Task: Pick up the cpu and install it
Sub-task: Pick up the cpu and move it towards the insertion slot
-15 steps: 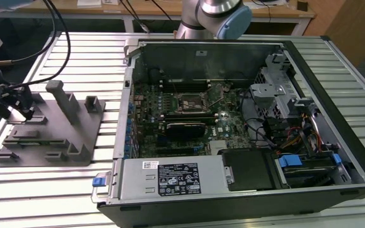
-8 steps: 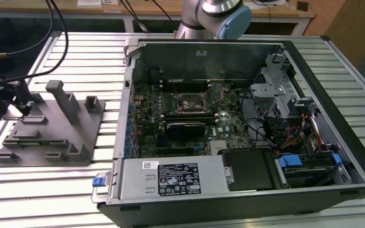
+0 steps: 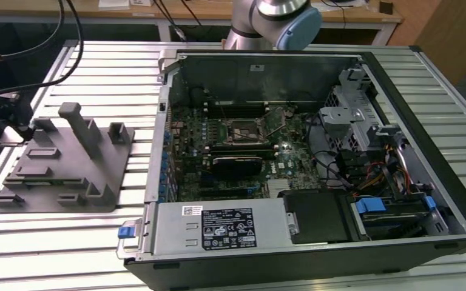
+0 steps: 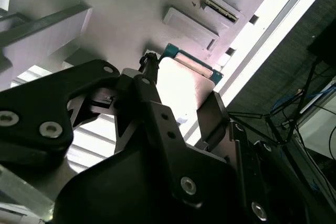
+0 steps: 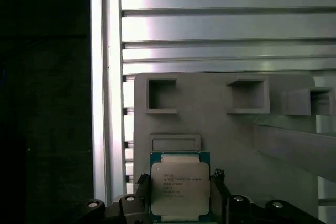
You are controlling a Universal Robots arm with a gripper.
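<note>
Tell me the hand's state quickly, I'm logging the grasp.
The hand is at the cpu; open or closed cannot be told.

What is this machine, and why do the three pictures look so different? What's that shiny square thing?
It is a robot arm with a gripper, a two-fingered hand. The exterior view comes from a camera standing apart: it sees an open computer case and a grey fixture on a slatted metal table. Both wrist views come from cameras riding on the arm, looking past the gripper. The shiny square is the cpu, the computer's brain chip. The gripper is at it, by the grey fixture; open or closed cannot be told.
</note>
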